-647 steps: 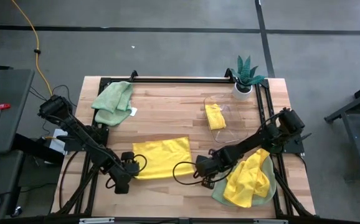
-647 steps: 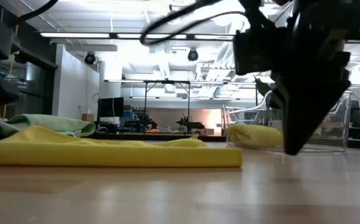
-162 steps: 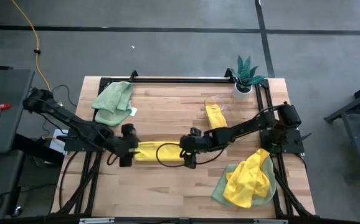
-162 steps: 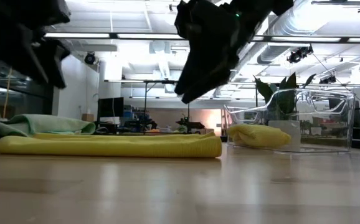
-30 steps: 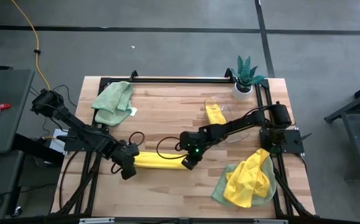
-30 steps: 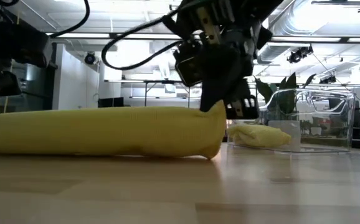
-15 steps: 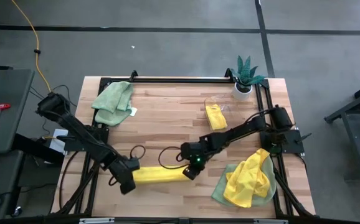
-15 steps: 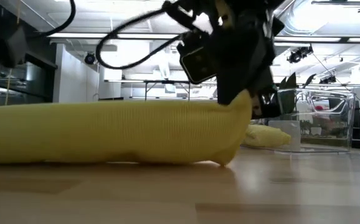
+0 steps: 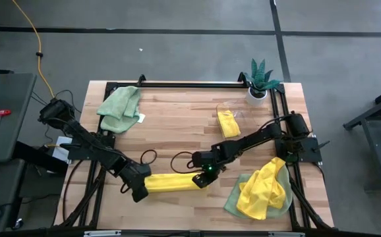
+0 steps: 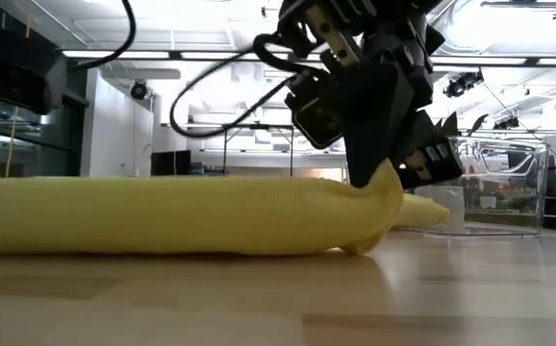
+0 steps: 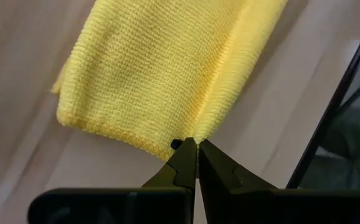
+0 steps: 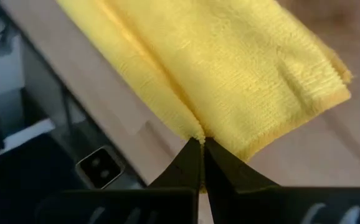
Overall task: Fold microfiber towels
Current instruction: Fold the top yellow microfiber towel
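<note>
Butcher-block table [image 9: 177,118] fills mid-frame; low centre lies the folded yellow towel [image 9: 171,182]. At its left end the left gripper [image 9: 140,189] pinches an edge; at its right, the right gripper [image 9: 204,178] likewise. Uneven pulling could slip a corner and skew the fold.

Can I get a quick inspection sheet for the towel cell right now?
Surface: wooden table, bare between items.
Job's things: folded yellow towel held at both ends near front edge; green towel back left; yellow-on-green pile front right; yellow towel in clear bin.
Clutter: potted plant.
Grippers: left gripper and right gripper shut on towel.
Cables: yellow cable on floor.
Surroundings: grey floor; no people seen.
</note>
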